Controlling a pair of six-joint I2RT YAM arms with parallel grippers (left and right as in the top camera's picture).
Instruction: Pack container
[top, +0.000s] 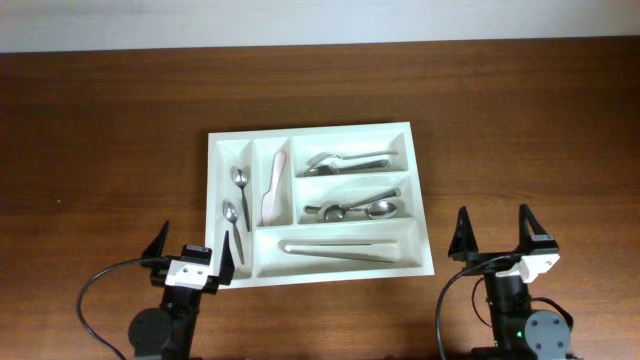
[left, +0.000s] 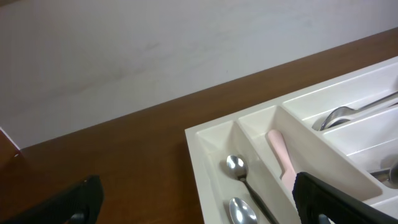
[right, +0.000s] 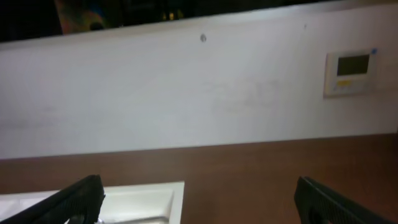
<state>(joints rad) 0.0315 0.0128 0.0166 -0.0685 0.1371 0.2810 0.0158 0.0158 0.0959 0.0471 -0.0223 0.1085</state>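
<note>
The container (top: 310, 131) is a white five-compartment tray in the middle of the table. Its leftmost narrow slot holds two spoons (top: 240, 180), the slot beside it a pale pink-handled utensil (top: 273, 188). Metal cutlery (top: 348, 161) lies in the top wide slot, spoons (top: 355, 209) in the middle one, a long pale utensil (top: 350, 247) in the front one. My left gripper (top: 195, 238) is open and empty at the tray's front-left corner. In the left wrist view the left gripper (left: 199, 205) is held well above the tray, pointing level. My right gripper (top: 494, 225) stands open and empty, right of the tray; in the right wrist view the right gripper (right: 202, 202) sees the container corner (right: 177, 190).
Dark wooden table (top: 110, 130) surrounds the tray on all sides. A pale wall (right: 186, 93) runs behind the far edge, with a small wall panel (right: 350, 73) on it. Black cables (top: 95, 290) trail by both arm bases at the front edge.
</note>
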